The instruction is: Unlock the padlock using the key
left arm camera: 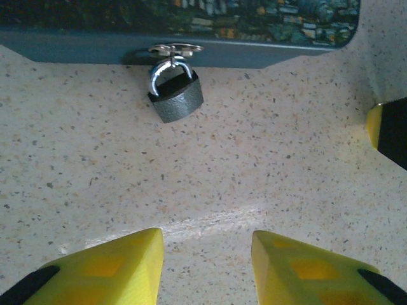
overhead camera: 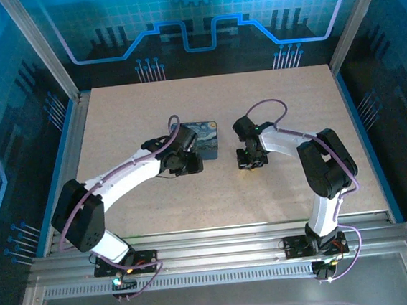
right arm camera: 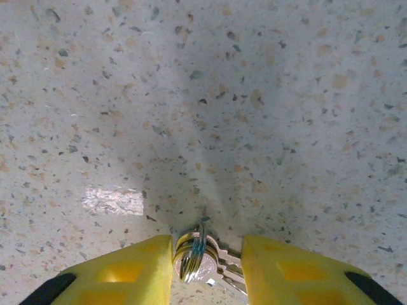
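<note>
from above, the left gripper [overhead camera: 183,160] sits by the blue box [overhead camera: 206,139], the right gripper [overhead camera: 252,159] just beside it, nose down. the left wrist view: the padlock [left arm camera: 176,96] hangs on the box's clasp [left arm camera: 173,49], straight ahead of parted, empty fingers [left arm camera: 108,267], probably lined up to steady it. the right wrist view: the keys [right arm camera: 197,259] stand between the fingers, one touching the ring; whether they're gripped i cannot tell.
</note>
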